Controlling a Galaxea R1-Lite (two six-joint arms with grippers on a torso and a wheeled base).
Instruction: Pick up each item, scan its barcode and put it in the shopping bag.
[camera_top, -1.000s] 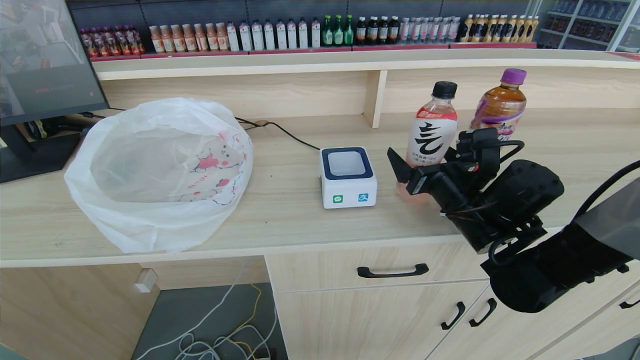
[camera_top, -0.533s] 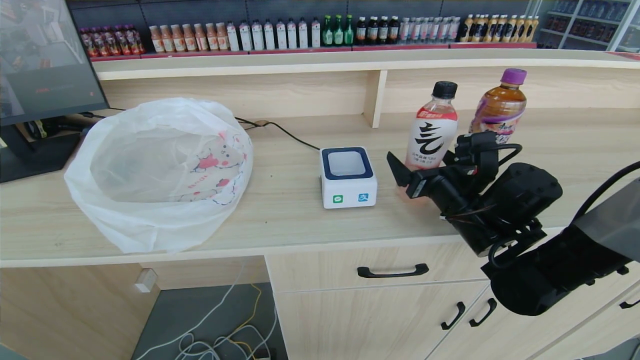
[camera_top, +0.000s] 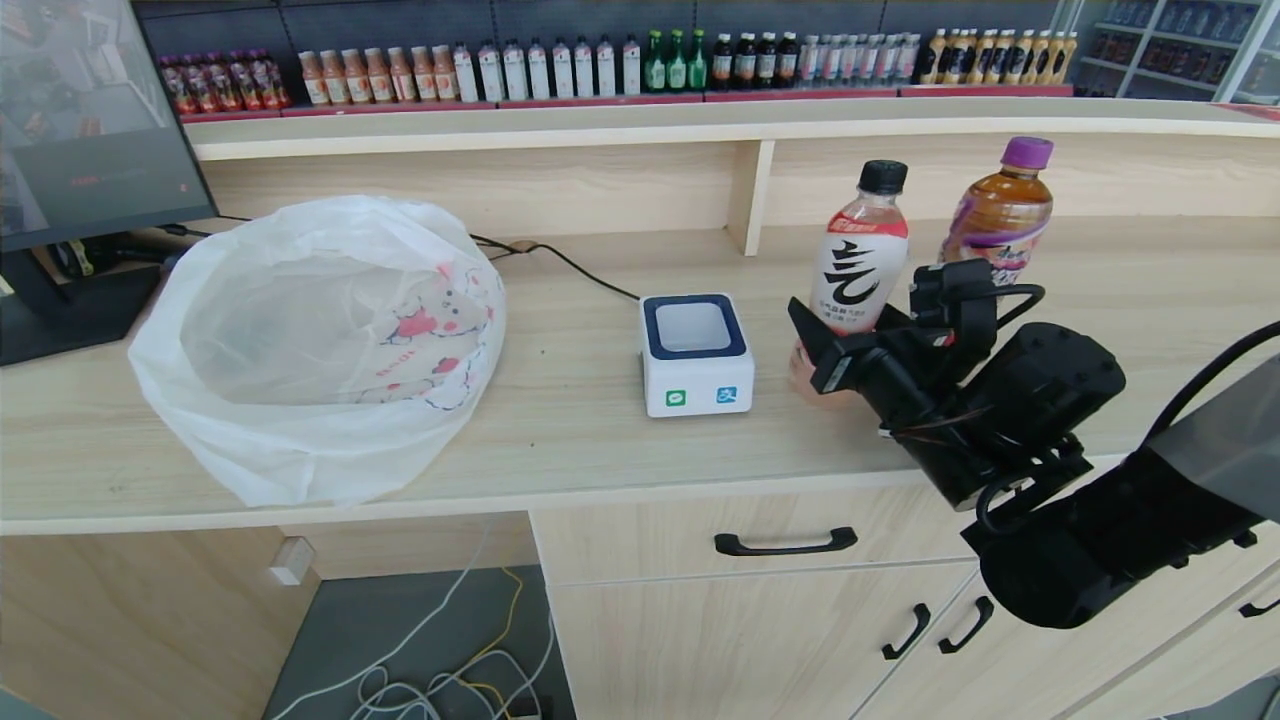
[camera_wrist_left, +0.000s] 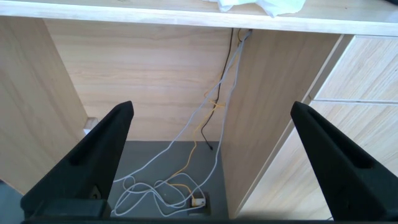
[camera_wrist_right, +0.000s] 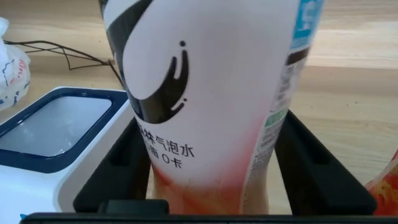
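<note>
1. The white bottle (camera_top: 862, 262) stood near upright at the right of the worktop (camera_top: 560, 430), between the scanner (camera_top: 695, 352) and the brown bottle (camera_top: 1000, 215). Whether its base was clear of the worktop could not be told.
2. The right claw (camera_top: 850, 345) was closed on the lower body of the white bottle (camera_wrist_right: 205, 93), one finger pressed to each side.
3. The left claw (camera_wrist_left: 211, 112) hung below the worktop edge with its fingers wide apart and nothing between them.
4. The shopping bag (camera_top: 320, 340) lay open at the left, well apart from the white bottle, with the scanner (camera_wrist_right: 56, 130) between them.
5. Hazard, tipping: the grip was low on a tall bottle, so a quick swing would probably pivot it in the jaws.
6. Hazard, slipping: the label wrap looked smooth, so a light grip could let the white bottle slide down.
7. Hazard, collision: the brown bottle stood just beside the right claw, and a wide turn could knock it over. A low pass could strike the scanner.
8. Hazard, failed scan: the printed panel faced away from the scanner window, so the white bottle probably needed turning first.
9. Hazard, missed drop: the shopping bag was soft, and its rim could fold under a low release.
</note>
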